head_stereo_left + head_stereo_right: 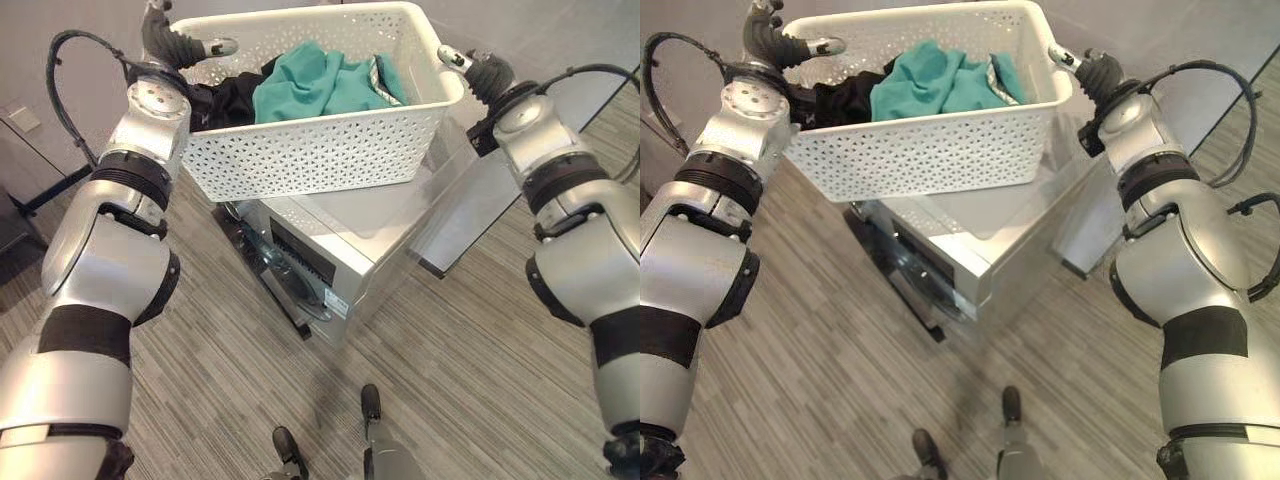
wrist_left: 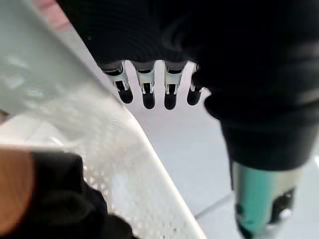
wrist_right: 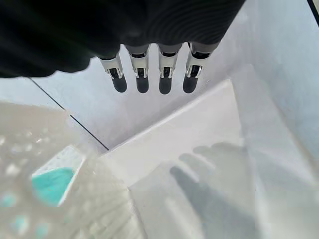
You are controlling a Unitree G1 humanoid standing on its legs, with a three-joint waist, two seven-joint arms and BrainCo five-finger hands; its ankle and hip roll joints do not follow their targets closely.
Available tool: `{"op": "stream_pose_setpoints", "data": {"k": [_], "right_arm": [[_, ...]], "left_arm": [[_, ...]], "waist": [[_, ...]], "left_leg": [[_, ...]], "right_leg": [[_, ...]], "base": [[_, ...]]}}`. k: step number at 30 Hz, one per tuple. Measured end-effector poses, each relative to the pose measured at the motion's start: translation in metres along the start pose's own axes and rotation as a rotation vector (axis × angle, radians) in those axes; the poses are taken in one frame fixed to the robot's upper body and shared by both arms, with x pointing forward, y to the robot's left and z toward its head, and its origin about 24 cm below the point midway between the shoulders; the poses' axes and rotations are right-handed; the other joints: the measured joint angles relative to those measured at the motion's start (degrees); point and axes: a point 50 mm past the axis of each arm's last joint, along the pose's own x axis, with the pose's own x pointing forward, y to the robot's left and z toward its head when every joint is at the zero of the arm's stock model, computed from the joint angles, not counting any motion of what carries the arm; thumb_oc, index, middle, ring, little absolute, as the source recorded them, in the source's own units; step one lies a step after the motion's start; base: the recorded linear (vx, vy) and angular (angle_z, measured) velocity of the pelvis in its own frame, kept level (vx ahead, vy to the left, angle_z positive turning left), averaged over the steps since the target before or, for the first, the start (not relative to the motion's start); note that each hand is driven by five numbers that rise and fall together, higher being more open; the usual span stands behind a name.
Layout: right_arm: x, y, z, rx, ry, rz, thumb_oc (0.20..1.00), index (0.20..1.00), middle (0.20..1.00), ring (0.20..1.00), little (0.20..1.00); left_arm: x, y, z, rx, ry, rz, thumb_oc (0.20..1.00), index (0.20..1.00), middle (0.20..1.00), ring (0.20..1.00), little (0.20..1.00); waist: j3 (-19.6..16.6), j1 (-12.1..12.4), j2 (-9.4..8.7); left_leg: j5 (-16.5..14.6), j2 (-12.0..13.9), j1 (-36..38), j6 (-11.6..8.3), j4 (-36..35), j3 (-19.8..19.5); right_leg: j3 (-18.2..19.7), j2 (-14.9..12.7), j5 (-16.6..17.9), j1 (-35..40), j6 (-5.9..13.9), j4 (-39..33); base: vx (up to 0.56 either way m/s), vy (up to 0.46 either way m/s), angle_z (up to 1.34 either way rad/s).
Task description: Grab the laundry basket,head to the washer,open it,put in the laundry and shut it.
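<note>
The left hand (image 1: 180,45) sits at the basket's 9 o'clock end, fingers (image 2: 145,89) straight past the rim, spread and clasping nothing. The white perforated basket (image 1: 320,150) rests on top of the washer (image 1: 335,255), its long axis running 9 to 3 o'clock, the 3 o'clock end slightly farther away. Inside lie black cloth (image 1: 230,100) toward 9 and teal cloth (image 1: 315,80) toward 3. The right hand (image 1: 478,68) flanks the 3 o'clock end, fingers (image 3: 142,74) straight, loose.

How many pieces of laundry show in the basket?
2: a teal garment in the middle of the basket and a black one toward its left end. More may lie hidden underneath.
</note>
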Motion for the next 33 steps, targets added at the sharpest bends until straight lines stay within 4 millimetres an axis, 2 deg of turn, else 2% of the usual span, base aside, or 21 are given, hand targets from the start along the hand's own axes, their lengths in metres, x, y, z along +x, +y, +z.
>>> {"op": "stream_pose_setpoints", "data": {"k": [3, 5, 9, 16, 19, 23, 33], "right_arm": [[-0.001, -0.013, -0.015, -0.044, 0.032, -0.030, 1.000, 1.000, 1.000, 1.000, 1.000], [-0.002, -0.017, -0.023, -0.107, 0.051, -0.040, 1.000, 1.000, 1.000, 1.000, 1.000], [-0.003, -0.017, -0.026, -0.217, 0.029, -0.049, 1.000, 1.000, 1.000, 1.000, 1.000], [-0.005, -0.030, -0.023, -0.271, -0.059, -0.133, 1.000, 1.000, 1.000, 1.000, 1.000], [-0.008, -0.039, -0.023, -0.275, -0.101, -0.177, 1.000, 1.000, 1.000, 1.000, 1.000], [-0.008, -0.042, -0.025, -0.279, -0.098, -0.192, 1.000, 1.000, 1.000, 1.000, 1.000], [-0.011, -0.054, -0.032, -0.248, -0.094, -0.224, 1.000, 1.000, 1.000, 1.000, 1.000]], "left_arm": [[-0.002, -0.004, -0.008, 0.037, 0.004, -0.016, 1.000, 1.000, 1.000, 1.000, 1.000], [-0.004, -0.004, -0.015, -0.001, 0.016, -0.008, 1.000, 1.000, 1.000, 1.000, 1.000], [-0.005, -0.003, -0.016, 0.080, -0.011, 0.024, 1.000, 1.000, 1.000, 1.000, 1.000], [-0.005, 0.003, -0.012, 0.211, -0.081, 0.100, 1.000, 1.000, 1.000, 1.000, 1.000], [-0.005, 0.005, -0.009, 0.158, -0.105, 0.139, 1.000, 1.000, 1.000, 1.000, 1.000], [-0.006, 0.009, -0.013, -0.016, -0.078, 0.169, 1.000, 1.000, 1.000, 1.000, 1.000], [-0.007, 0.010, -0.012, -0.164, -0.081, 0.178, 1.000, 1.000, 1.000, 1.000, 1.000]], "waist": [[0.04, -0.03, -0.01], [0.06, -0.35, 0.01], [0.35, -0.31, 0.24], [1.35, -0.10, 1.45], [1.85, -0.12, 1.53], [3.05, -0.32, 1.36], [3.16, -0.28, 1.40]], "left_leg": [[-0.01, 0.07, 1.07, -0.01, -0.06, -0.02], [-0.01, 0.03, 1.61, -0.01, -0.06, 0.26], [0.03, 0.03, 1.77, -0.06, -0.06, 0.41], [0.07, 0.11, 2.01, -0.11, -0.06, 0.48], [0.06, 0.18, 2.46, -0.11, -0.06, 0.49], [0.01, 0.45, 3.86, -0.17, -0.11, 0.56], [0.00, 0.87, 6.79, -0.21, -0.19, 0.26]], "right_leg": [[-0.03, 0.05, -0.14, 1.00, 0.03, -0.01], [0.16, 0.05, -0.13, 1.34, 0.03, -0.01], [0.28, 0.05, -0.16, 1.40, 0.07, -0.02], [0.31, 0.17, -0.10, 1.61, 0.01, -0.02], [0.34, 0.30, -0.08, 2.05, -0.01, -0.02], [0.35, 0.50, -0.55, 3.40, -0.04, -0.03], [0.00, 0.91, -0.80, 6.48, -0.36, -0.03]], "base": [[0.00, 0.000, 0.00], [-0.03, -0.006, -0.05], [-0.01, -0.004, -0.01], [0.00, 0.000, 0.00], [0.01, -0.011, -0.01], [0.00, 0.000, 0.00], [0.03, -0.021, 0.00]]}}
